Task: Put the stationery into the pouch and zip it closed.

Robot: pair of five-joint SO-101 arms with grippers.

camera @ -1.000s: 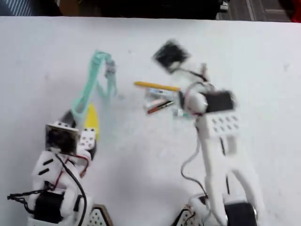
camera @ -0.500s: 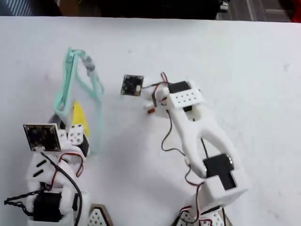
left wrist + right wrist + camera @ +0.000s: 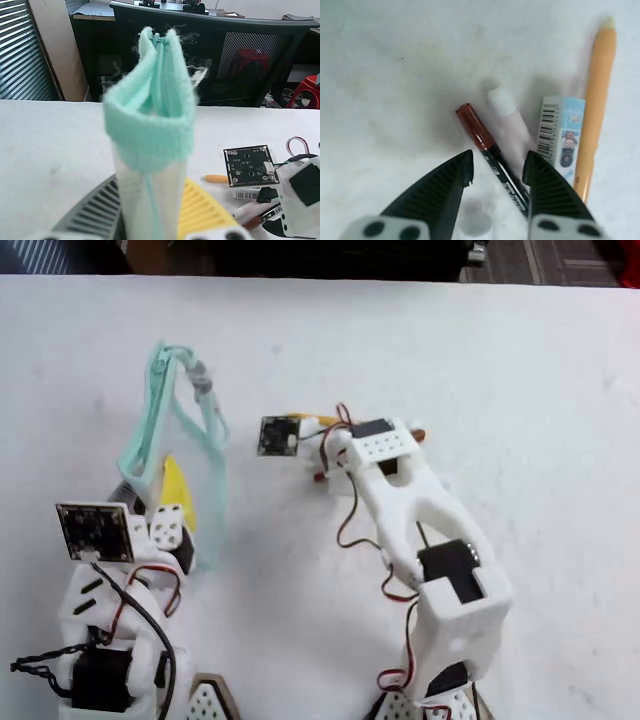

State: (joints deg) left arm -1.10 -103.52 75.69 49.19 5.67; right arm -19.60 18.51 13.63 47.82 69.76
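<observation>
The red-capped pen (image 3: 487, 150) lies on the table (image 3: 395, 60) between my right gripper's (image 3: 497, 170) half-open fingers. A white pen (image 3: 507, 112), eraser (image 3: 560, 132) and orange pencil (image 3: 597, 85) are just beside it. My left gripper (image 3: 150, 200) is clamped on the mint pouch (image 3: 150, 115), which stands upright.

1. The right gripper (image 3: 499, 159) stands at the frame's edge, its two black fingers (image 3: 447, 182) spread apart.
2. A marker (image 3: 485, 147) with a red cap and black barrel lies mid-frame on the white table (image 3: 395, 65), its barrel running between the fingertips.
3. A white-capped pen (image 3: 512, 122) lies just beside the marker.
4. Next comes a pale blue eraser (image 3: 562, 137) bearing a barcode.
5. An orange pencil (image 3: 597, 90) lies alongside the eraser, nearest the frame's side edge.
</observation>
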